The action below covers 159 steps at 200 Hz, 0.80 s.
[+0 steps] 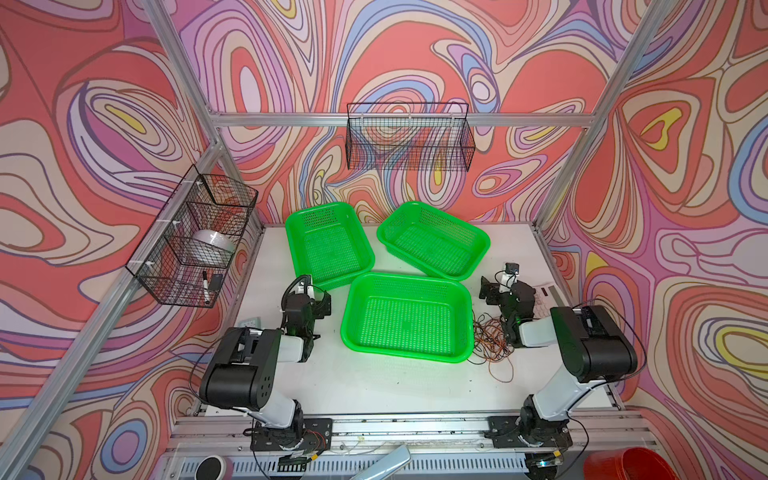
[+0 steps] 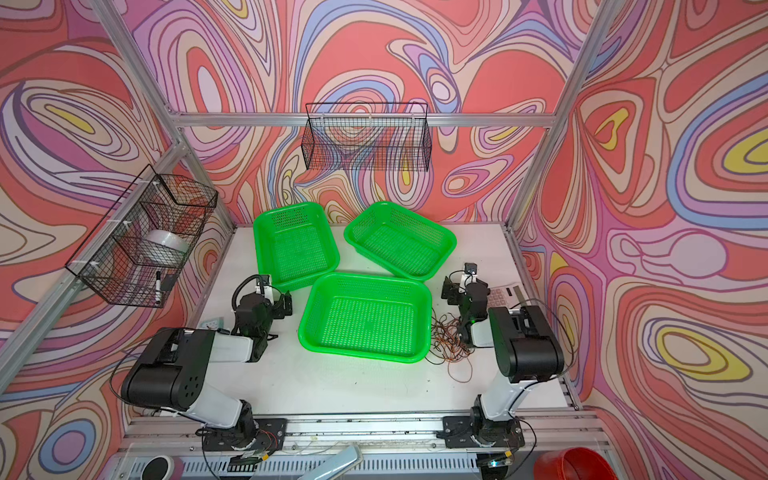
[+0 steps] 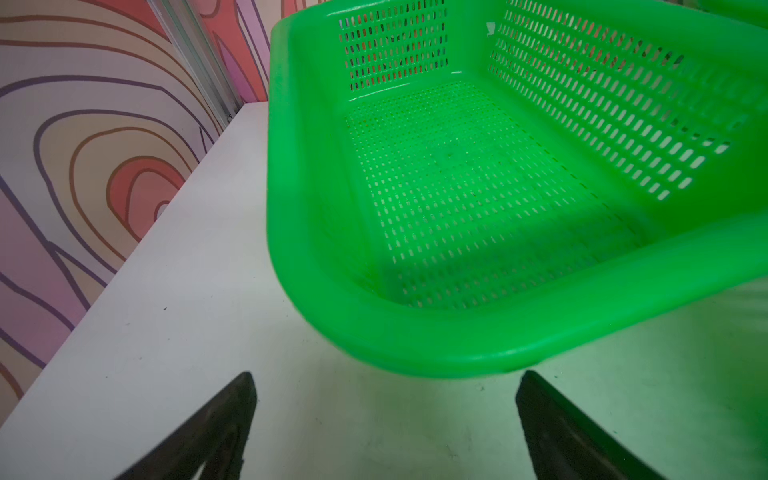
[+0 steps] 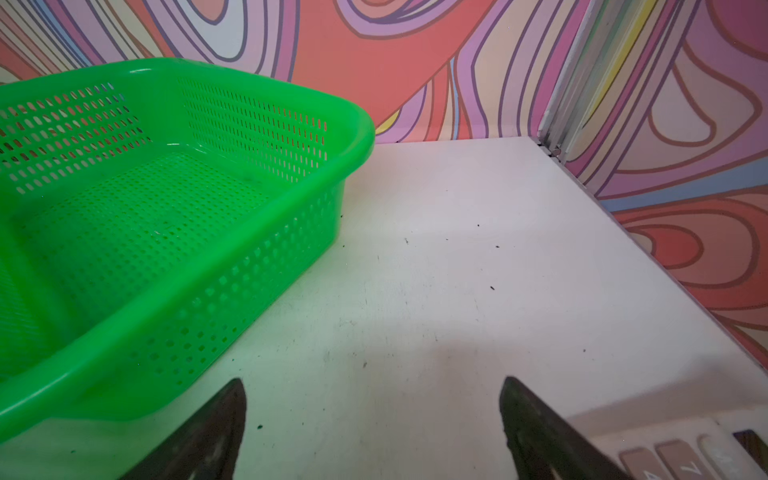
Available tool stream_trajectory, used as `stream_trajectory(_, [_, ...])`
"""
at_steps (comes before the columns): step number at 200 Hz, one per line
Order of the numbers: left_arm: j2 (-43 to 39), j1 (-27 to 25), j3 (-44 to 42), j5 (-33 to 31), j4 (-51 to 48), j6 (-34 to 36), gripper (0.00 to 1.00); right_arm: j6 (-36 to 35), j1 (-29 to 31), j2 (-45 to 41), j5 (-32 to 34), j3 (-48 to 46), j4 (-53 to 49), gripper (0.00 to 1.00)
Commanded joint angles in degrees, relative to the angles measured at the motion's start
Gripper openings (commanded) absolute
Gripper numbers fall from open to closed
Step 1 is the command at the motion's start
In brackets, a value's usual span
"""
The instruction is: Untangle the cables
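Orange, red-brown, black cables (image 1: pixel 490 338) loosely tangled

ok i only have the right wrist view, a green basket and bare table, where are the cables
observer: the cables lie tangled on the table by the nearest green basket, under the right arm, nearer the front than your jaws
operator: left gripper near them
observer: no, the left gripper is across that basket, jaws open, holding nothing
operator: any cable inside that basket
observer: none that shows, it's empty
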Motion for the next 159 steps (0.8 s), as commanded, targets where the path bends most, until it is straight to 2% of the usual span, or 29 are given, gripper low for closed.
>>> stream_trajectory(1, [-0.3, 0.3, 0.9, -0.4, 0.7, -0.7, 1.00, 0.2, -0.2, 0.1, -0.4, 0.6, 0.0, 0.98])
stream_trajectory(159, [-0.7, 0.2, -0.2, 1.0, 2.6, 0.0, 0.99, 0.2, -0.2, 0.0, 0.0, 0.4, 0.4, 0.98])
